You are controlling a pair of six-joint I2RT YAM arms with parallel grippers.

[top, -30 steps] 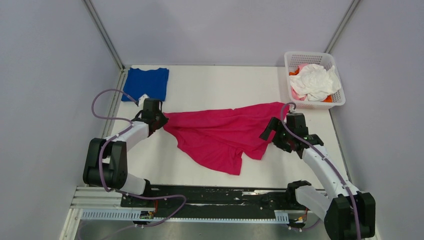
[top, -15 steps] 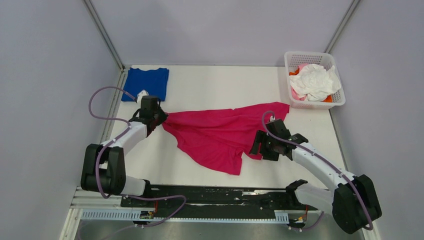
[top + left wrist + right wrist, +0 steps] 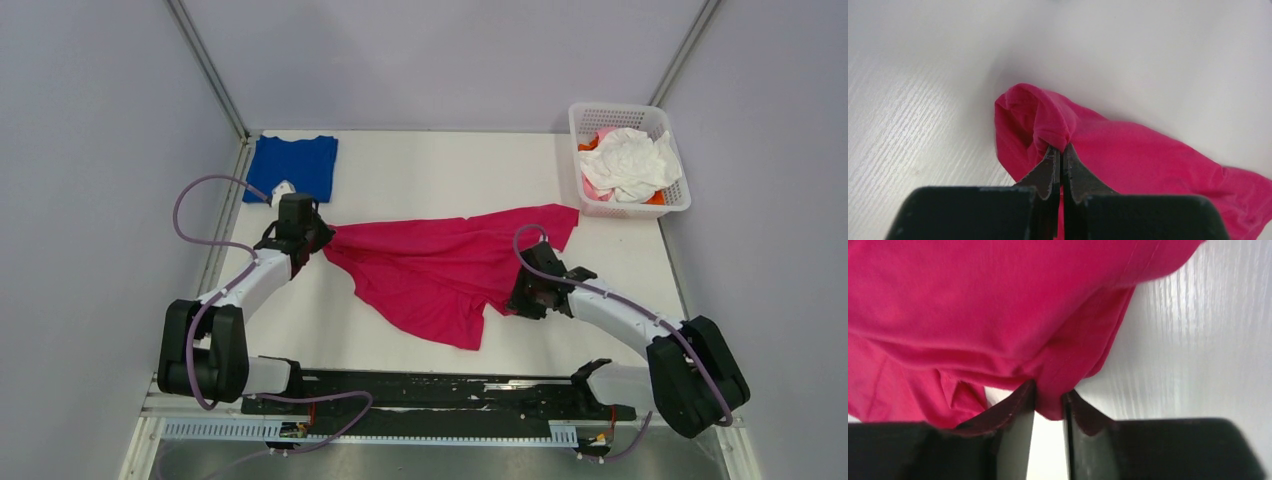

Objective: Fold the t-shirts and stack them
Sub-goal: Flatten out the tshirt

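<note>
A magenta-pink t-shirt point(image 3: 430, 265) lies crumpled and spread across the middle of the table. My left gripper point(image 3: 320, 237) is shut on its left corner; in the left wrist view the fingertips point(image 3: 1060, 147) pinch a bunched fold of the cloth point(image 3: 1128, 150). My right gripper point(image 3: 517, 298) is at the shirt's right lower edge. Its jaws point(image 3: 1049, 396) stand a narrow gap apart with a lobe of the magenta cloth point(image 3: 998, 305) hanging between them. A royal blue t-shirt point(image 3: 293, 165) lies folded flat at the back left.
A white lattice basket point(image 3: 575, 130) stands at the back right corner. It holds a crumpled white shirt point(image 3: 628, 160) with bits of pale pink and orange cloth beneath. Grey walls enclose the table on three sides.
My right arm swung down and left to the shirt's lower right edge, and its jaws narrowed around the cloth. My left gripper closed on the left corner and shifted slightly back.
</note>
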